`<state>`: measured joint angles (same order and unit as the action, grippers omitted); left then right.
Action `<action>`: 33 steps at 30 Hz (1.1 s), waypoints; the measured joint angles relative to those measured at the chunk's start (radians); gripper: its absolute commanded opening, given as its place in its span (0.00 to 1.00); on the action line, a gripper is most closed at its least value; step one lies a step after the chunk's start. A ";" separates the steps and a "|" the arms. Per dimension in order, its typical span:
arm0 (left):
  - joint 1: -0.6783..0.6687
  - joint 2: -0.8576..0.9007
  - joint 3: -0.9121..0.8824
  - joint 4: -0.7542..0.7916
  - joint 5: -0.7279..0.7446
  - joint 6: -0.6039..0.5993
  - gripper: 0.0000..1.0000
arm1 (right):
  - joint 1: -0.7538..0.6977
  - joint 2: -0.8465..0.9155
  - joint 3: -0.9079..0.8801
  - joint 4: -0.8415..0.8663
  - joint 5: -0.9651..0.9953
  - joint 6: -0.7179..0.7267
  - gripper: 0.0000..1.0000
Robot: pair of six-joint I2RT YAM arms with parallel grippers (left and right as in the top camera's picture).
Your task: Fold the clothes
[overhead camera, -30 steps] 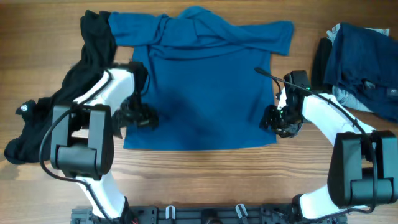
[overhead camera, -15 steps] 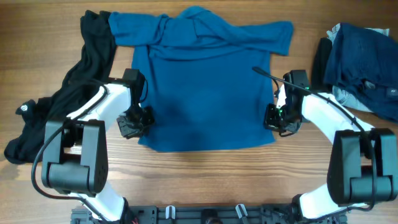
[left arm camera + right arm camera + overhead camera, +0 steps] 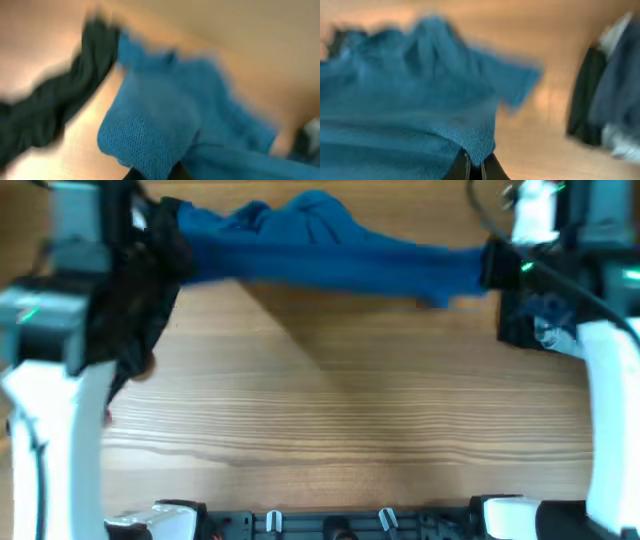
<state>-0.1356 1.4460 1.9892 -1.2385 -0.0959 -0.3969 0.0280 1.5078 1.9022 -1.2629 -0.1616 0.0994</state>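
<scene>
Pinching the shirt in left gripper and right gripper, jaws closed on it, we swing it stretched up off the table to shake it out

- In the overhead view both arms are out of focus and cut off by the side edges. The left arm hides the left end of the blue T-shirt, and the right arm hides its right end. Both hands show there, blurred.
- The black garment, upper left, is smeared and partly behind the left arm.
- The pile of clothes, upper right, is mostly covered by the right arm.
- The left wrist view is blurred throughout. The left hand is only dark tips at the bottom edge.
- The right wrist view is also blurred. The right hand is cut off at the bottom edge.
</scene>
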 measured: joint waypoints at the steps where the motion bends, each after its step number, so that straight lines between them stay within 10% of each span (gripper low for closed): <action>1: 0.000 -0.007 0.074 -0.002 -0.005 0.009 0.04 | -0.013 -0.005 0.072 -0.023 0.003 -0.007 0.04; 15: -0.009 -0.074 0.503 -0.002 -0.004 0.106 0.04 | -0.152 -0.029 0.707 -0.129 -0.029 -0.042 0.04; 23: -0.009 -0.027 0.525 0.178 -0.005 0.116 0.04 | -0.152 0.029 0.728 0.066 -0.037 -0.057 0.04; 33: 0.026 0.451 0.519 0.651 -0.003 0.139 0.04 | -0.150 0.383 0.721 0.519 -0.085 -0.056 0.04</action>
<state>-0.1093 1.8969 2.5084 -0.5873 -0.0990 -0.2581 -0.1223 1.8908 2.6232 -0.7441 -0.2470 0.0429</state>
